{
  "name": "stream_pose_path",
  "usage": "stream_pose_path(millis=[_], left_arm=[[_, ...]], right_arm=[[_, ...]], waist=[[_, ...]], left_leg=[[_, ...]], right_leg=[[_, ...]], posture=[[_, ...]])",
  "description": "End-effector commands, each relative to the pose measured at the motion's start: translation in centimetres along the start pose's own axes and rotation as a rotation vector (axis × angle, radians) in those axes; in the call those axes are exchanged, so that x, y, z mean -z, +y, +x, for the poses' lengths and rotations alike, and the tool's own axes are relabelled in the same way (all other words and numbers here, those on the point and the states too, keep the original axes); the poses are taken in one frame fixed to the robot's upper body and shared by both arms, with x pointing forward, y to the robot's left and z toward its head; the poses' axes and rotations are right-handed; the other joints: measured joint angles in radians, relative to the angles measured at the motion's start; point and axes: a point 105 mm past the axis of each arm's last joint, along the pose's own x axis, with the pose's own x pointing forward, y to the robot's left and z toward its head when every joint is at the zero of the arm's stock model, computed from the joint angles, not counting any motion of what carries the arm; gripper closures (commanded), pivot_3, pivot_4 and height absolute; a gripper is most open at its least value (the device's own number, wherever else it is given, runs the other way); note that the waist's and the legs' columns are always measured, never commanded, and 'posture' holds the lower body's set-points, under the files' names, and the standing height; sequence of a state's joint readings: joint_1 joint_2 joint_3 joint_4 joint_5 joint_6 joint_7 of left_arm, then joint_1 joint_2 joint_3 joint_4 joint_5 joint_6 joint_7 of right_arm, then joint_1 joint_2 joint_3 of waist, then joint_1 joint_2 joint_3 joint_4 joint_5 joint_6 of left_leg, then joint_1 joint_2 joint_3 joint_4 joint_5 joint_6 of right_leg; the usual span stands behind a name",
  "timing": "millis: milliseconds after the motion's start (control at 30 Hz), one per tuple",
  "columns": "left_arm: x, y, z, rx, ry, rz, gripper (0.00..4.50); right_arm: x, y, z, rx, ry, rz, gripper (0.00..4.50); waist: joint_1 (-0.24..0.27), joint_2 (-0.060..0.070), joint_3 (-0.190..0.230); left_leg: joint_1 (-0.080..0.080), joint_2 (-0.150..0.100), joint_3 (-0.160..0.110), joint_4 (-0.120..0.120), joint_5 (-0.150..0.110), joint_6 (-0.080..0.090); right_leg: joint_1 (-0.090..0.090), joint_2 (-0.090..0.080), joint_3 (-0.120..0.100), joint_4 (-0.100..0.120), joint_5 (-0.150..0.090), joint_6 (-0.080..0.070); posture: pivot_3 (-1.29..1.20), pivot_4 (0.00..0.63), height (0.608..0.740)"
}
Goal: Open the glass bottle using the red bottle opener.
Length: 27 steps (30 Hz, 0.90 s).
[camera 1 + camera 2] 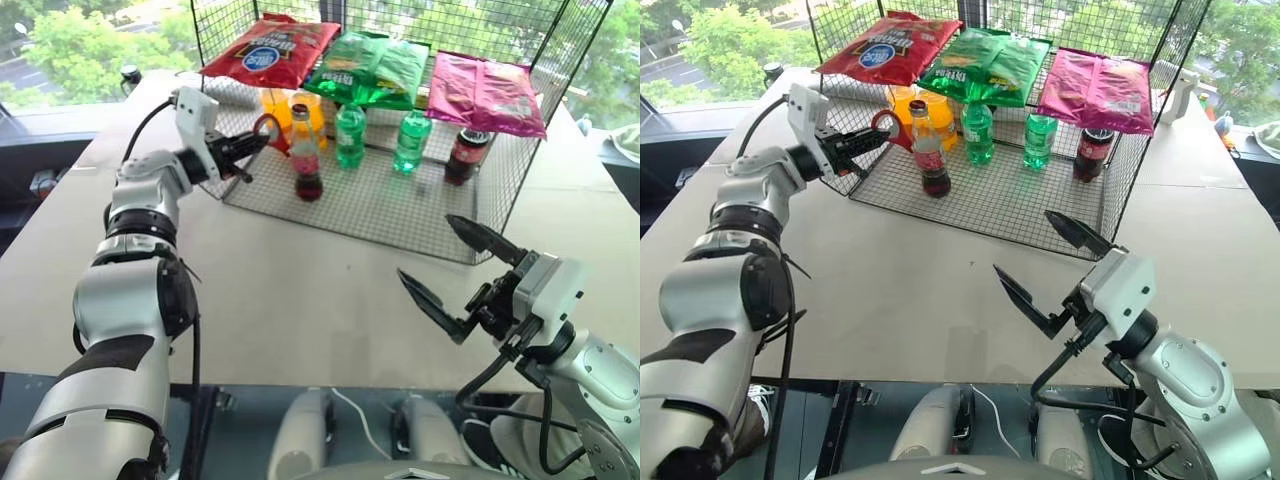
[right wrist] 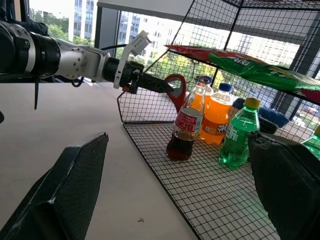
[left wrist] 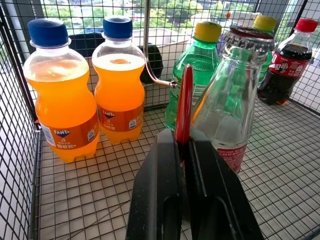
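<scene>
Left wrist view: left gripper (image 3: 184,150) is clamping the red bottle opener (image 3: 183,102) beside the glass bottle (image 3: 231,95), cap on; right gripper (image 1: 458,272) is hovering, fingers spread.

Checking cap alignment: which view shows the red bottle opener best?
The right wrist view: the red bottle opener shows side-on, loop head beside the glass bottle neck, pinched in the left gripper. The left wrist view gives it edge-on, a thin red strip between the fingers. The eye views show a small red loop near the cap.
</scene>
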<state>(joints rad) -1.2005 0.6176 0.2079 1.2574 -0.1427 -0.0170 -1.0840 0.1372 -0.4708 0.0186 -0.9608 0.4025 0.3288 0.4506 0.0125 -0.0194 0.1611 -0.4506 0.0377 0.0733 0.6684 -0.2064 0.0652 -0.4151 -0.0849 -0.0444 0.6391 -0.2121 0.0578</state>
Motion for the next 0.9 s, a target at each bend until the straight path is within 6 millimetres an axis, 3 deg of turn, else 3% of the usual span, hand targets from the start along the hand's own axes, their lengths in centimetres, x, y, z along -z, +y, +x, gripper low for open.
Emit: stream_pose_path(millis=[33,367,467,700,833,900], left_arm=[[-2.3,0.6,-1.1,-0.005,-0.068,0.055,4.44],[-3.0,0.9,-4.5,0.043,-0.089,0.070,4.44],[-3.9,0.3,-6.7,0.125,-0.115,-0.019,4.44],[-3.2,-5.2,-10.0,0.424,0.002,-0.293,4.44],[-2.4,-8.5,-9.7,0.565,0.070,-0.329,4.44],[-2.1,-10.9,-8.5,0.678,0.102,-0.309,4.44]], right_arm=[[-0.3,0.2,0.0,-0.006,-0.010,0.015,0.00],[0.5,-0.4,0.4,0.013,0.024,0.051,0.00],[1.2,-0.3,0.6,0.000,0.062,0.089,0.00],[1.8,-0.7,1.0,-0.054,0.186,0.183,0.00],[1.0,-0.8,1.2,-0.159,0.195,0.327,0.00],[0.8,-1.0,1.2,-0.225,0.237,0.400,0.00]], waist=[[0.000,0.000,0.000],[-0.001,0.000,0.000],[-0.001,0.000,0.000],[-0.015,0.000,0.000],[-0.012,0.000,0.000],[-0.008,0.000,0.001]], left_leg=[[0.000,0.000,0.000,0.000,0.000,0.000],[0.000,0.001,0.000,0.000,0.000,0.000],[0.000,0.001,-0.001,0.000,0.000,0.000],[0.001,0.002,0.000,0.000,0.000,0.000],[0.001,0.002,-0.002,0.000,0.000,0.000],[0.001,0.001,-0.002,0.000,0.000,0.000]], right_leg=[[0.000,0.000,0.000,0.000,0.000,0.000],[0.000,0.000,0.000,0.000,0.000,-0.001],[0.000,-0.001,0.000,0.000,0.000,-0.001],[-0.001,-0.002,0.001,0.001,0.000,-0.001],[-0.001,-0.003,-0.001,0.001,-0.001,-0.001],[-0.001,-0.004,-0.001,0.001,-0.001,-0.002]], posture=[[0.00,0.150,0.740],[0.00,0.150,0.740],[0.00,0.150,0.740],[0.00,0.150,0.740],[0.00,0.150,0.740],[0.00,0.150,0.740]])
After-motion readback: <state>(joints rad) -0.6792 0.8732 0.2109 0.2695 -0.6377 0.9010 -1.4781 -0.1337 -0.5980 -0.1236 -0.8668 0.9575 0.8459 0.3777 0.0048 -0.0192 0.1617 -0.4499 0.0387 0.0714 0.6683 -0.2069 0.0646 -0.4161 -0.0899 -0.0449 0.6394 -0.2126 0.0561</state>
